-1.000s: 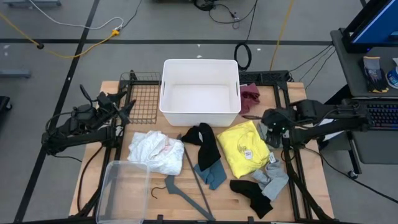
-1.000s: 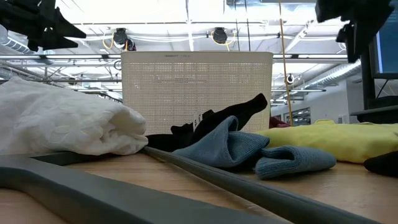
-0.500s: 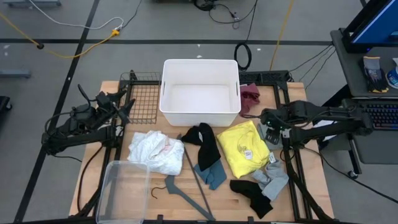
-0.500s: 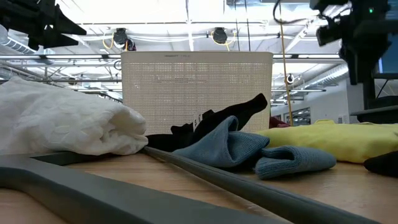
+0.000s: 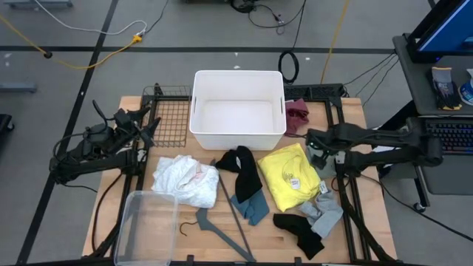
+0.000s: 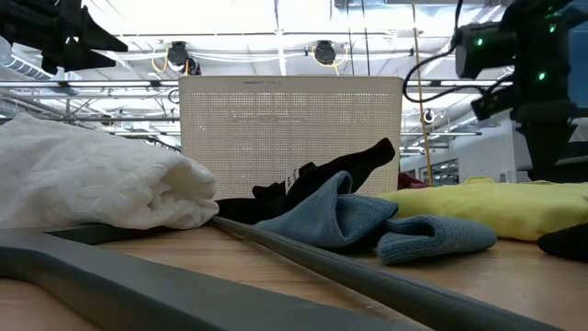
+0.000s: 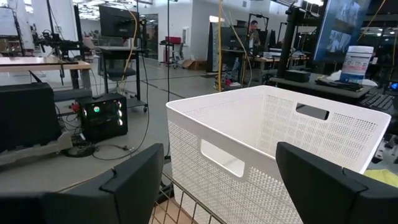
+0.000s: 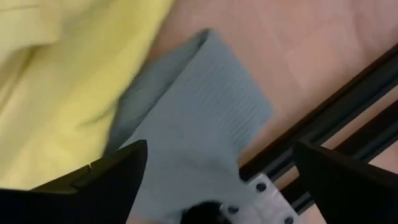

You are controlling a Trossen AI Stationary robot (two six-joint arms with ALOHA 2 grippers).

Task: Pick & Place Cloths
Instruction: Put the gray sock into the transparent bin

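The left pincer (image 5: 151,125) waits wide open and empty beside the bin (image 5: 238,109). Cloths (white (image 5: 185,179), black (image 5: 245,169), yellow (image 5: 290,174), grey (image 5: 324,210)) lie on the tabletop (image 5: 351,118). The right pincer (image 5: 319,151), open and empty, hangs over a grey one beside the yellow one.

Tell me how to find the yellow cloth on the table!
Find the big white bin at the table's back. Just in front of its right corner lies the yellow cloth, between the black cloth and the grey cloth. It is the only bright one.
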